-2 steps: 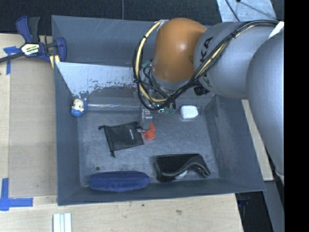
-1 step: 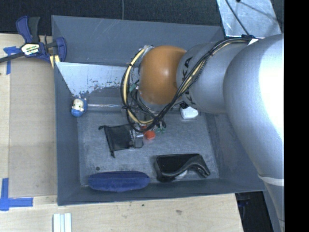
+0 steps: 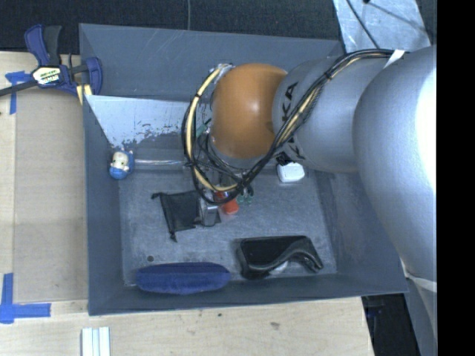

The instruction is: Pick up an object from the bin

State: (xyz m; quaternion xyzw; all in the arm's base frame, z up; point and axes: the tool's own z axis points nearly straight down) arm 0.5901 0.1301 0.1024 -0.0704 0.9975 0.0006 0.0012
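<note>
My gripper [image 3: 210, 212] hangs low over the middle of the bin, mostly hidden under the arm's orange dome and cables. Its grey tip sits right against the right edge of a flat black piece [image 3: 177, 211] lying on the bin floor. A small red thing [image 3: 231, 208] lies just to the right of the tip. Whether either one is gripped is hidden from me.
A white block [image 3: 291, 173] lies right of the dome. A black curved object [image 3: 278, 256] and a blue oblong pad [image 3: 182, 277] lie along the front wall. A clear tube with a blue-and-white end [image 3: 119, 164] rests at the back left. The arm covers the bin's right side.
</note>
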